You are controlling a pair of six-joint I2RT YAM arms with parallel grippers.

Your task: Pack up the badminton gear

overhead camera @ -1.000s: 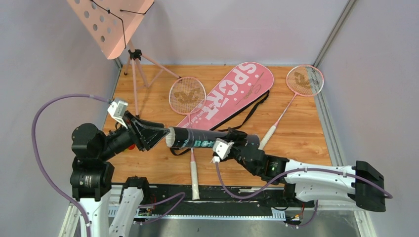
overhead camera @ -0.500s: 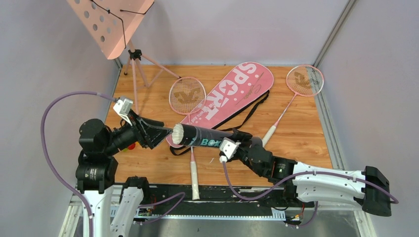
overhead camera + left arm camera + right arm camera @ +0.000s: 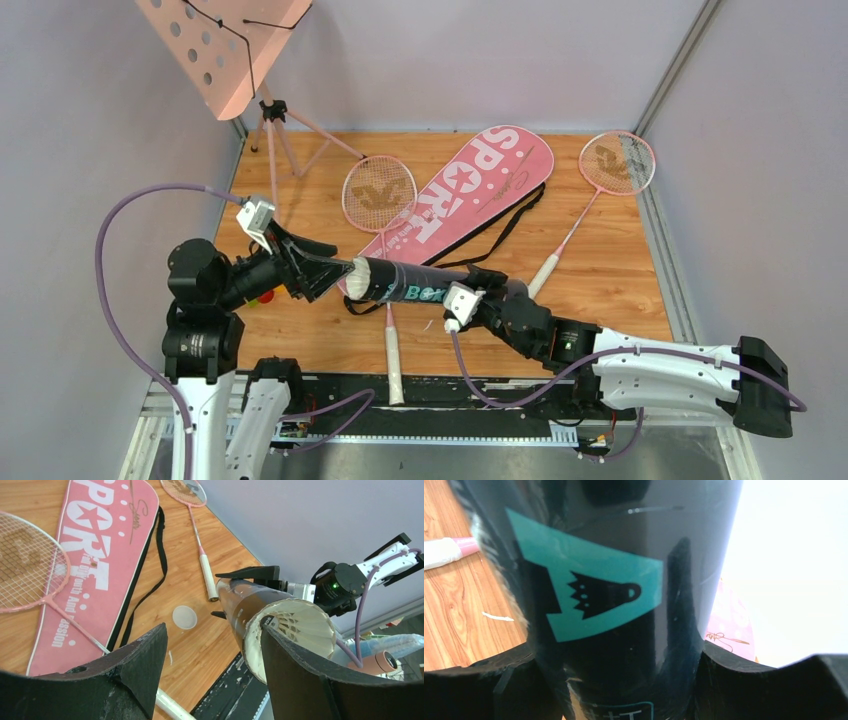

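Black cylindrical tube (image 3: 405, 283) with a teal label, held roughly level over the wooden table (image 3: 620, 285), clamped in the right gripper (image 3: 487, 285); white feather shuttlecock (image 3: 300, 625) in its mouth; left gripper (image 3: 328, 270) spread wide just in front of that mouth, gripping nothing; long pink bag (image 3: 470, 185) flat behind

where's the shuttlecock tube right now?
Top view, centre-left: the black shuttlecock tube is clamped in the right pincer, its open end at the open left pincer, just nearer than the pink racket bag.
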